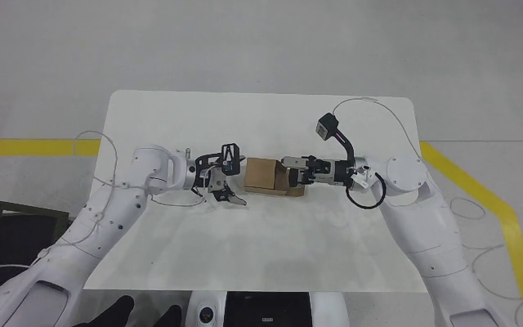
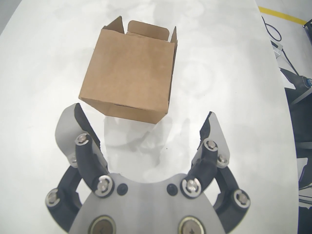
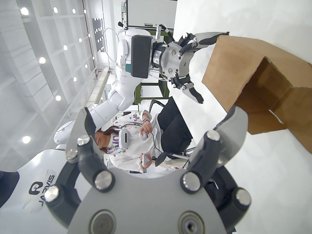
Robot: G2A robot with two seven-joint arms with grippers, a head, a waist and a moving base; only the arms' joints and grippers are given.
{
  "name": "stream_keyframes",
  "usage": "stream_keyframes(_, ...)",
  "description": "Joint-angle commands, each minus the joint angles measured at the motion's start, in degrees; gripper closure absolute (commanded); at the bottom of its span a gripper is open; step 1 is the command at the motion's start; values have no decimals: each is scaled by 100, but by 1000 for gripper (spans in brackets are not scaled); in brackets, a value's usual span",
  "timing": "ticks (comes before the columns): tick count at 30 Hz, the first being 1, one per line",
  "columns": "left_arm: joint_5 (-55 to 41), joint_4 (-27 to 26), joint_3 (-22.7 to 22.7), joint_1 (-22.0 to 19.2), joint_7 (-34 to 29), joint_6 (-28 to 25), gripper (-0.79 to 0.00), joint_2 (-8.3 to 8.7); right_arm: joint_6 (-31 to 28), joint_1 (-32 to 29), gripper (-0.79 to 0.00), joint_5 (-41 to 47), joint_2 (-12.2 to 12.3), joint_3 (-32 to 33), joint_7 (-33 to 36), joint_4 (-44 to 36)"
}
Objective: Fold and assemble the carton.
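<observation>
Cardboard carton (image 1: 263,174) on a white desk (image 1: 163,114) between two spread grippers.
The wrist view of the left gripper (image 2: 143,120) shows its closed end; that of the right gripper (image 3: 160,122) shows the open inside.

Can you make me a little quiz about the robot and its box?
1. True or false: the left pincer is shut tight.
2. What colour is the carton? A brown, B blue, C green.
3. Fill in: the carton's open flaps face the ___ pincer.
Key: 1. False, it is open. 2. A. 3. The right pincer.
</observation>
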Motion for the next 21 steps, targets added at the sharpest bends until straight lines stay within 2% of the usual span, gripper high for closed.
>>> stream_keyframes(1,87,178,135,-122,329,0,-785,-26,0,0,-785,0,0,0,0,0)
stream_keyframes(7,364,626,304,-393,1137,0,-785,-98,0,0,-785,0,0,0,0,0)
stream_keyframes(16,890,902,840,-729,1703,0,-785,-240,0,0,-785,0,0,0,0,0)
stream_keyframes(21,914,1158,995,-878,2007,0,-785,-307,49,-40,-785,-43,1,-21,-86,-30)
